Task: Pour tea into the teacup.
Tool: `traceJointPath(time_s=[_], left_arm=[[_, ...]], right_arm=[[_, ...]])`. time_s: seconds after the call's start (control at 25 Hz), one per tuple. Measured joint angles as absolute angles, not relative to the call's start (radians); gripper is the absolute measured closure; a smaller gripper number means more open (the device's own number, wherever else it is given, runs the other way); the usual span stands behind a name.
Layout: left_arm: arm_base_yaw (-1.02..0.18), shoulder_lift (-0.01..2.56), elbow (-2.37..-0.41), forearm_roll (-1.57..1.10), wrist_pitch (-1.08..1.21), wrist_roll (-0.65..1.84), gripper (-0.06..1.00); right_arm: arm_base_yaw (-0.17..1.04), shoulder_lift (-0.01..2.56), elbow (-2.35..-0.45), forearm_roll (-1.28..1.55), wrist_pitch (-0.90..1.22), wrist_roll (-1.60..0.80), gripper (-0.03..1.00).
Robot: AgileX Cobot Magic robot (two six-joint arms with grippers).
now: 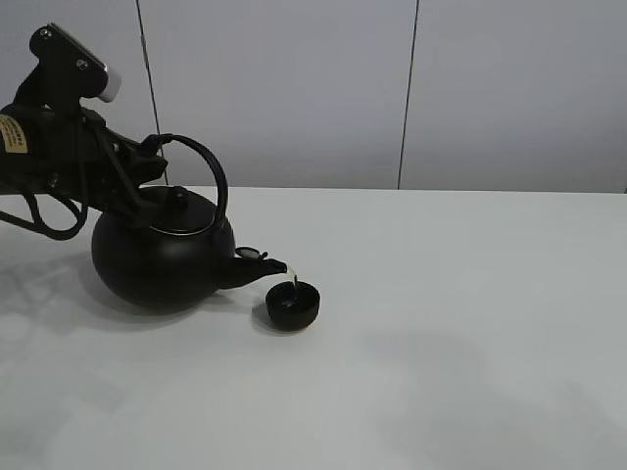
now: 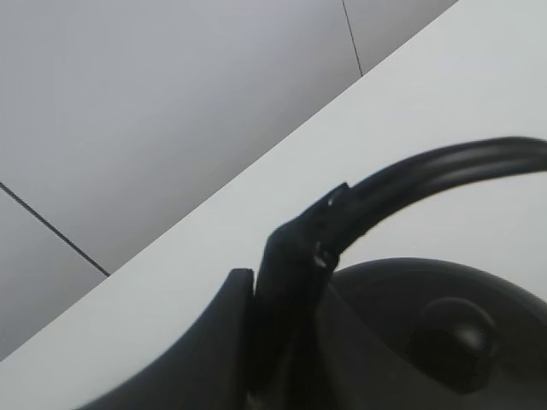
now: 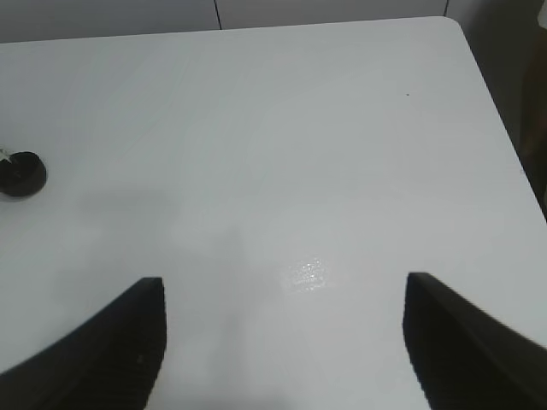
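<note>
A big round black kettle (image 1: 162, 259) is tilted, with its spout (image 1: 274, 266) over the small black teacup (image 1: 292, 304) on the white table (image 1: 451, 352). A thin pale stream of tea (image 1: 295, 282) falls from the spout into the cup. My left gripper (image 1: 147, 168) is shut on the kettle's arched handle (image 1: 208, 166) from the left. In the left wrist view the gripper (image 2: 295, 273) clamps the handle (image 2: 444, 166) above the lid knob (image 2: 453, 329). My right gripper (image 3: 282, 342) is open and empty above bare table, far from the teacup (image 3: 21, 173).
A grey panelled wall (image 1: 392, 88) stands behind the table. The table's right edge and far corner (image 3: 457, 26) show in the right wrist view. The right arm is out of the exterior high view.
</note>
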State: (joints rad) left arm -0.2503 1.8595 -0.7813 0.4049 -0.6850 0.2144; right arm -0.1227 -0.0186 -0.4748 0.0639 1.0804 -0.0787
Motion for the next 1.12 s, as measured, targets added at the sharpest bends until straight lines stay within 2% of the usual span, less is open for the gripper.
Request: traceJointPath(time_s=[0.44,0.72,1.12], left_arm=[[-0.250,1.859,-0.781,0.405,-0.678,0.234,0.83],[-0.250,1.859,-0.781,0.397,-0.674,0.008,0.83],[-0.247,1.788,-0.776,0.268,-0.680,-0.046,0.83]], right_arm=[[-0.123,-0.019,-0.475,0.064,1.080,-0.079,0.44],[-0.123,-0.019,-0.475,0.064,1.080,-0.079,0.44],[-0.123,-0.019,-0.475,0.064,1.080,-0.079,0.44]])
